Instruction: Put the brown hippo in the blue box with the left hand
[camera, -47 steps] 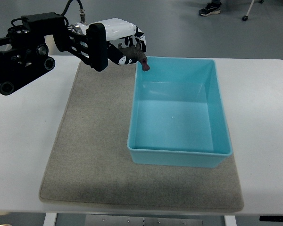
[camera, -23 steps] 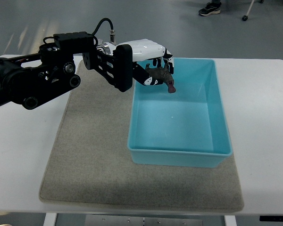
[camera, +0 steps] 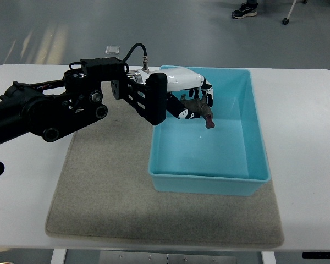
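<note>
Brown hippo point(camera: 198, 109), pinched in the left robot hand point(camera: 191, 99), has moved from the rim to hang over the blue box point(camera: 209, 176) interior, ready for release.

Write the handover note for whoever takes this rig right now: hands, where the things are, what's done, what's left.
Left hand: shut on the brown hippo, held over the inside of the blue box, toward its far left part.
Right hand: not in view.
Blue box: sits on the grey mat on the white table; nothing else shows inside it.
Done: hippo picked up and carried over the box.
Left: lower if needed, open the fingers so the hippo drops into the box, then pull the left arm back out.
</note>
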